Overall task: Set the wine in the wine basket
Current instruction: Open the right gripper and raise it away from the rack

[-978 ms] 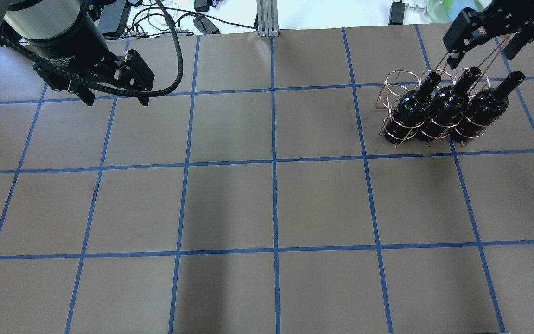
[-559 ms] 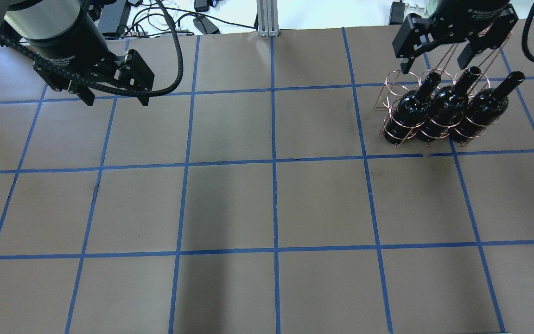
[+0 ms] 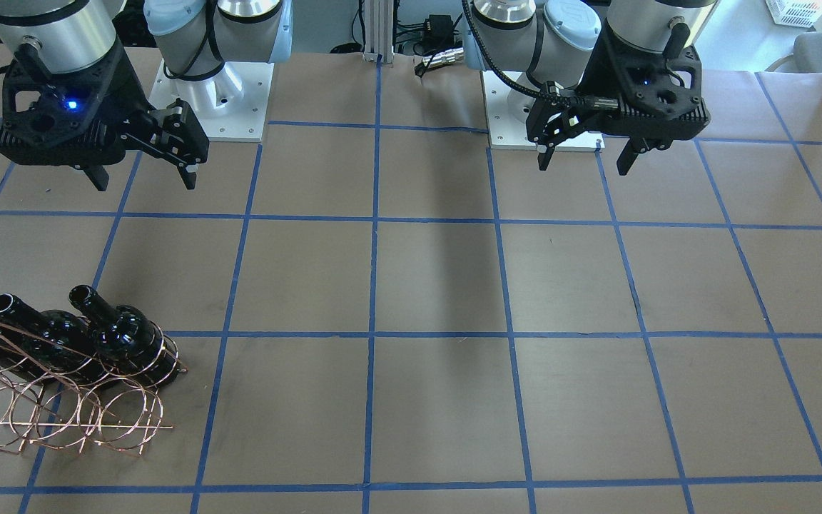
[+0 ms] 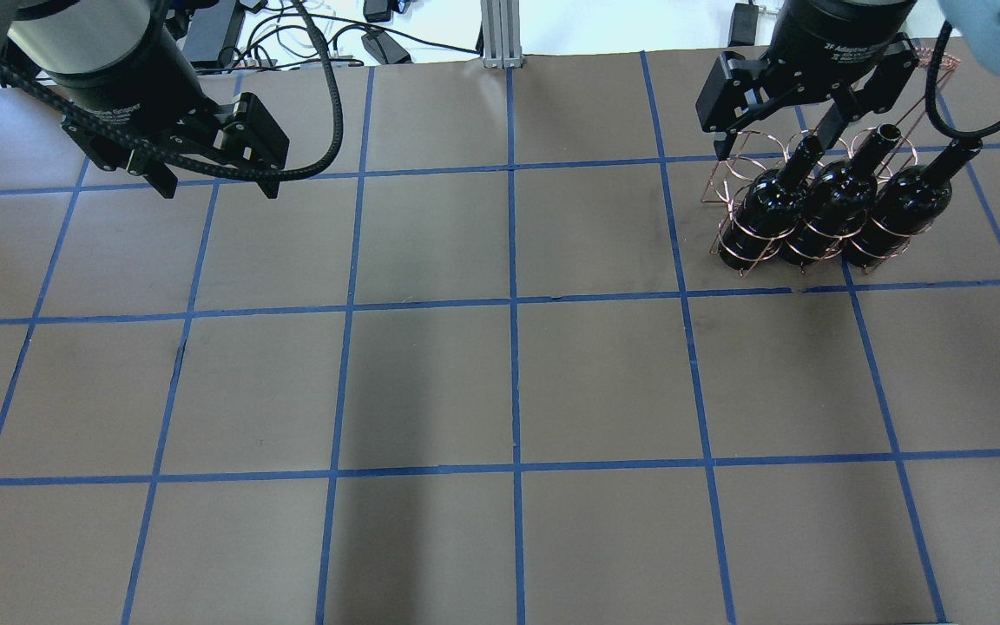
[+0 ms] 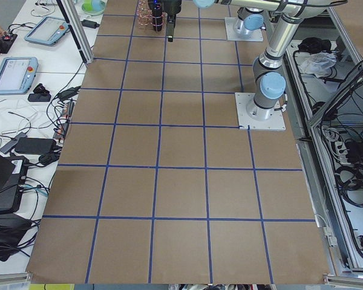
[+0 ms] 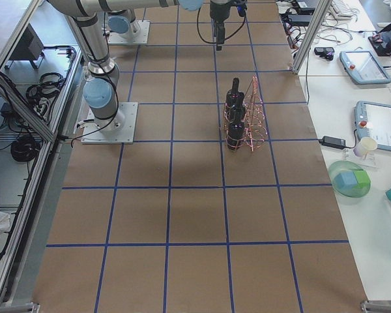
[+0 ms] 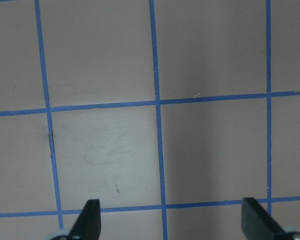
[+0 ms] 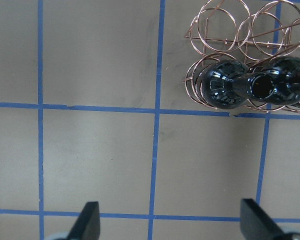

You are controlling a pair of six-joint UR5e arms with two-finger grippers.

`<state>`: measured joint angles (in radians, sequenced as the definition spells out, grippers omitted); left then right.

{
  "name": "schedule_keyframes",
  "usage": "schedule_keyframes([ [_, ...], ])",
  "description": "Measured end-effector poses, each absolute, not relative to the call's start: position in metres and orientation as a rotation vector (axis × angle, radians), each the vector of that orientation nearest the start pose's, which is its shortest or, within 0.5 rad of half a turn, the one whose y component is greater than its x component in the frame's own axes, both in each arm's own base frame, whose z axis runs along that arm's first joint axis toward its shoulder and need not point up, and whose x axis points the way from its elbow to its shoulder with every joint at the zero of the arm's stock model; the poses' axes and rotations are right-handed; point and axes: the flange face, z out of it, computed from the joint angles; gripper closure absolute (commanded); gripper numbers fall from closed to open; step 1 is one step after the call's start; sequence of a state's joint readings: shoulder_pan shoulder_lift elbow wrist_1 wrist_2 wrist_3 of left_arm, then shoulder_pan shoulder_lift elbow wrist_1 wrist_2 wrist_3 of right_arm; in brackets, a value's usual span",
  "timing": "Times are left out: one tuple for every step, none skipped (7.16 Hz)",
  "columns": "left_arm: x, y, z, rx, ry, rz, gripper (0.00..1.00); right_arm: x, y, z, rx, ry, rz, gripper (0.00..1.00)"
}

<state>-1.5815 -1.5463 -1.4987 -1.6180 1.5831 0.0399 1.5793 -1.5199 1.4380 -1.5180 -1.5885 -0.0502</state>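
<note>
The copper wire wine basket [image 4: 736, 161] stands at the far right of the table, and also shows in the front-facing view [image 3: 61, 421] and the right wrist view [image 8: 225, 25]. Three near-black wine bottles [image 4: 769, 204] [image 4: 834, 200] [image 4: 904, 204] stand upright in its near row of rings; the far row is empty. My right gripper [image 4: 773, 143] is open and empty, high above the basket's left end, touching nothing. It also shows in the front-facing view [image 3: 145, 182]. My left gripper [image 4: 218, 189] is open and empty over the far left of the table, and also shows in the front-facing view [image 3: 582, 163].
The table [image 4: 509, 391] is brown paper with a blue tape grid. Cables and power bricks [image 4: 335, 35] and a metal post [image 4: 500, 35] lie beyond its far edge. The arm bases [image 3: 211, 107] [image 3: 511, 114] stand at the robot's side. A green bowl [image 6: 350, 182] sits on a side bench.
My right gripper has moved left in the overhead view, from the far right corner to over the basket's left end. The left arm, the bottles and the basket have not moved.
</note>
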Motion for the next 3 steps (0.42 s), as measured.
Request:
schedule_keyframes([
  [-0.1373,-0.483,0.5305,0.079,3.127,-0.077,0.0,0.1366,-0.5145,0.5214,-0.097,3.159,-0.044,0.0],
  [-0.1373,-0.4828,0.5294,0.079,3.127,-0.074,0.0,0.1367,-0.5145,0.521,-0.095,3.159,-0.042,0.0],
  [-0.1374,-0.4822,0.5281,0.079,3.128,-0.07,0.0,0.1367,-0.5145,0.5206,-0.095,3.161,-0.04,0.0],
])
